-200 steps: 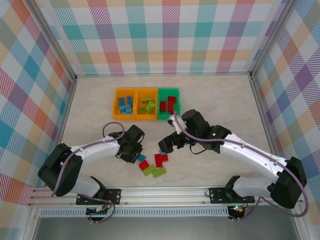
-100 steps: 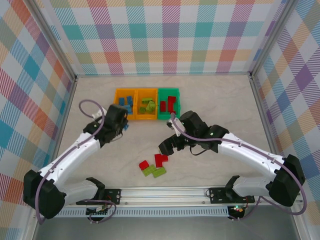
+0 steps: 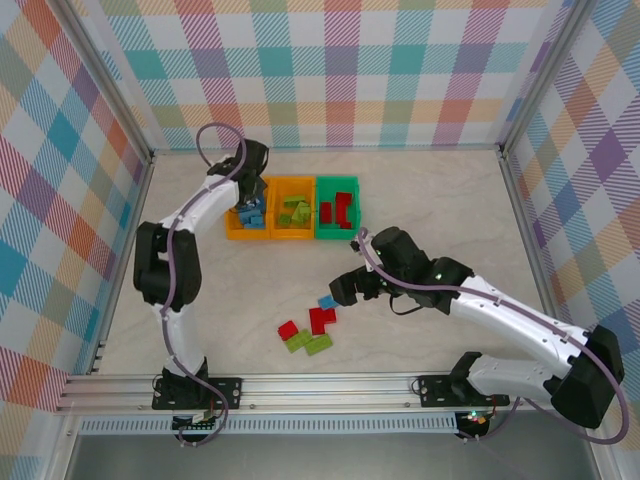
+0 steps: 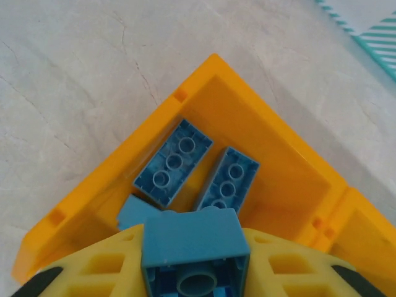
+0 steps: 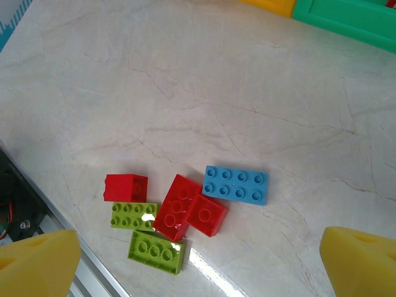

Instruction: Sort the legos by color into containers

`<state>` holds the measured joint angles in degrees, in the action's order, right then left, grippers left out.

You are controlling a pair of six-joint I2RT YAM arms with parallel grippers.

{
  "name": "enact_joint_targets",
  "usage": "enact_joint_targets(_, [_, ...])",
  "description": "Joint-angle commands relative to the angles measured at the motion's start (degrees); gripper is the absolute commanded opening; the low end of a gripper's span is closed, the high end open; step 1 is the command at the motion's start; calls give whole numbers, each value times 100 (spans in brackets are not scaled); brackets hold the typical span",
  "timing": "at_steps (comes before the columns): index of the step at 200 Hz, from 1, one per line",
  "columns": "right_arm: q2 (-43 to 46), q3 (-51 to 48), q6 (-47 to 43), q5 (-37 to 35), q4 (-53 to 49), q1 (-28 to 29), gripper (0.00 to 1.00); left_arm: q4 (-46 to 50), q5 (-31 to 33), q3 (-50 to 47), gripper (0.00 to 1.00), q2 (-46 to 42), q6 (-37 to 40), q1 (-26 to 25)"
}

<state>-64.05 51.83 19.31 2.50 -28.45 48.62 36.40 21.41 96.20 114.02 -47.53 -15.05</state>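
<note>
I'm looking at a pale, marble-patterned bench (image 3: pixel 450 200) boxed in by pastel checked walls (image 3: pixel 340 70) on 3 sides, with a metal rail (image 3: pixel 330 387) along its near edge. 3 bins stand in a touching row toward the far side: the left orange bin (image 3: pixel 248 236) with blue bricks, the middle orange bin (image 3: pixel 293 237) with lime ones, and the green bin (image 3: pixel 337 237) with red ones.

My left pincer (image 4: pixel 195 272) hangs over the left orange bin. Its yellow fingers (image 4: pixel 93 272) are closed against the sides of a held blue brick (image 4: pixel 195 238), whose hollow underside faces the wrist camera. Below it, a long blue brick (image 4: pixel 173 162) and a second blue brick (image 4: pixel 228 179) lie side by side in the bin.

My right pincer (image 5: pixel 199 263) is spread wide and grips nothing. It hovers above the loose pile near the front of the bench: 1 loose blue brick (image 5: pixel 236 184), 3 red bricks (image 5: pixel 178 206) and 2 lime bricks (image 5: pixel 156 252).

A third blue piece (image 4: pixel 137 212) in the bin is mostly covered by the held brick, and the fingers hide the bin's near wall. In the right wrist view the green bin is cut off by the top edge. From overhead, the left arm covers part of the left orange bin, so I can't count what is in it.
</note>
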Motion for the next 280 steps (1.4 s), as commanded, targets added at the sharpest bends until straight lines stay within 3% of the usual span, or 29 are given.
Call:
enact_joint_targets(1, [153, 21, 77, -54, -110, 33, 100, 558, -129, 615, 51, 217, 52, 141])
enact_joint_targets(33, [130, 51, 19, -178, -65, 33, 100, 524, -295, 533, 67, -22, 74, 195])
enact_joint_targets(61, [-114, 131, 163, -206, -31, 34, 100, 310, -769, -56, 66, -868, 86, 186])
enact_joint_targets(91, [-504, 120, 717, -49, 230, 236, 97, -365, -1318, -1377, 63, -2713, 427, -127])
enact_joint_targets(133, [-1263, 57, 1688, -945, 241, 1164, 94, -2, -1538, -2431, 62, -5037, 2561, -1151])
enact_joint_targets(160, [-1813, 54, 1906, -1152, 256, 1681, 97, 832, -2443, -2821, 65, -5982, 4032, -1376])
enact_joint_targets(188, [-2402, 384, 2219, -1379, -51, 1809, 99, 1632, -2409, -3258, 67, -6534, 5266, -1457])
enact_joint_targets(202, [-2560, 496, 2436, -1450, 13, 1826, 93, 1749, -2573, -3661, 70, -6813, 6041, -1466])
enact_joint_targets(230, [-2699, 409, 3065, -1438, 382, 1844, 67, 1876, -2945, -4574, 74, -7440, 7575, -1466])
enact_joint_targets(252, [-2827, 405, 3429, -1323, 397, 1916, 66, 1638, -2760, -5120, 83, -7935, 7993, -1466])
enact_joint_targets(280, [-3034, 588, 3670, -1385, 230, 2130, 66, 1326, -3035, -5564, 97, -8495, 8348, -1465])
